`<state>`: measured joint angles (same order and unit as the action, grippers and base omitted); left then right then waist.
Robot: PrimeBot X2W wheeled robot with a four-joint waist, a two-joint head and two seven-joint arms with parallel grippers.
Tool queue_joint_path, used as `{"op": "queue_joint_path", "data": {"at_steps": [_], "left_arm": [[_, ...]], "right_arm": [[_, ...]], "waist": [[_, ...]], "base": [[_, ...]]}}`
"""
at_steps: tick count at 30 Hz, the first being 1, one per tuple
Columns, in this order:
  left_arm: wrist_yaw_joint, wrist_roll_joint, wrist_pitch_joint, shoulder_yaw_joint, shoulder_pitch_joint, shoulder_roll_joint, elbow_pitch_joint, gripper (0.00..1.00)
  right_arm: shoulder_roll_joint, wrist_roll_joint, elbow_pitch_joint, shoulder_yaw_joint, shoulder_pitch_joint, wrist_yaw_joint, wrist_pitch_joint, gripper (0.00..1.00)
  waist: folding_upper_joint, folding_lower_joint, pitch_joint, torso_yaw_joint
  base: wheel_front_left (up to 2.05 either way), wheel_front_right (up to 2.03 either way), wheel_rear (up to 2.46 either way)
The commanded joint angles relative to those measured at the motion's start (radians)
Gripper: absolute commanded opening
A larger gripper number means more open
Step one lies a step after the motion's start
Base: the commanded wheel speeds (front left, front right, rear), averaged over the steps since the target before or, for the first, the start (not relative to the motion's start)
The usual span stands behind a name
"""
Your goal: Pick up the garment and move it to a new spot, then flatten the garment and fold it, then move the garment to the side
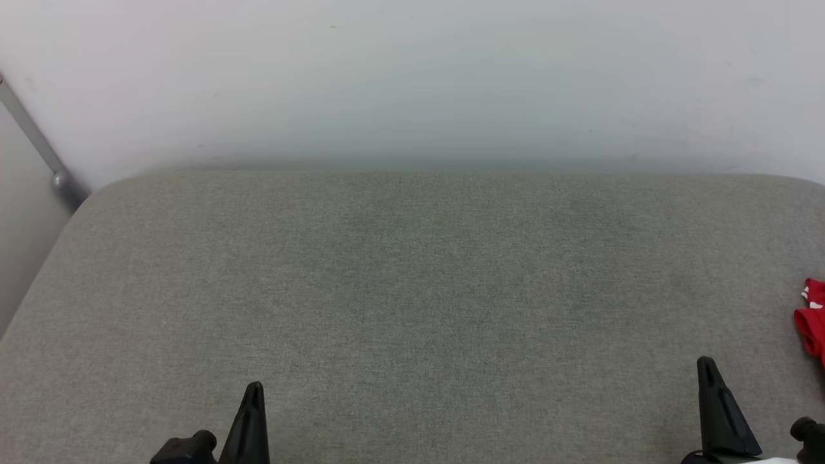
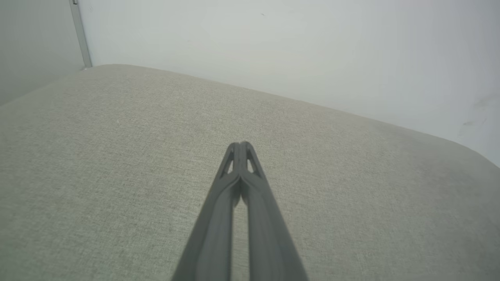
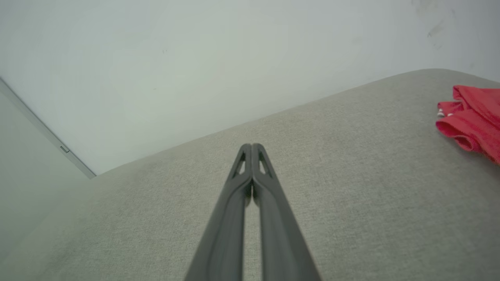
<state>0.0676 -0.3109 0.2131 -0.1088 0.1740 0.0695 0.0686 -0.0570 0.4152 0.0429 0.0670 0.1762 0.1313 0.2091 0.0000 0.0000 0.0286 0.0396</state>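
**Position of the task item.** The garment [image 1: 813, 319] lay at the far right edge of the grey padded surface [image 1: 412, 290], cut off by the border of the head view. Only a bunched red portion with a little white trim was on show. The right wrist view showed the same red cloth in soft rolls, well apart from that arm's fingers. So small a part did not allow a judgement on whether this was a tidy fold or a loose heap.

**Tools.** The left gripper [image 1: 253, 394] and the right gripper [image 1: 708, 370] sat low at the near edge. Each had its two fingers pressed together with nothing between them, and neither touched the cloth.

**Judgement.** The scene fitted two stages equally: a shirt waiting at the side to be lifted and carried to the middle, or a shirt laid aside after folding. The pictures did not settle which. Should the cloth need handling, the right gripper was the nearer and would have to part its fingers before reaching it.
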Motion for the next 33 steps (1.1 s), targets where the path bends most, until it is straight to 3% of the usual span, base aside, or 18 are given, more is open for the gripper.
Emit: {"op": "queue_joint_path", "data": {"at_steps": [1, 33], "left_arm": [[-0.007, -0.034, -0.005, 0.007, -0.028, 0.007, -0.009, 0.0], [-0.087, -0.575, -0.107, 0.059, -0.136, 0.023, 0.067, 0.0]], "right_arm": [[-0.01, 0.035, -0.007, -0.001, -0.029, 0.0, -0.004, 0.0], [-0.025, 0.527, 0.075, -0.008, -0.135, 0.0, -0.112, 0.0]], "waist": [[0.0, 0.0, 0.0, 0.0], [0.0, 0.0, -0.009, -0.012]], "base": [[0.0, 0.0, 0.0], [0.0, 0.0, 0.0]]}}
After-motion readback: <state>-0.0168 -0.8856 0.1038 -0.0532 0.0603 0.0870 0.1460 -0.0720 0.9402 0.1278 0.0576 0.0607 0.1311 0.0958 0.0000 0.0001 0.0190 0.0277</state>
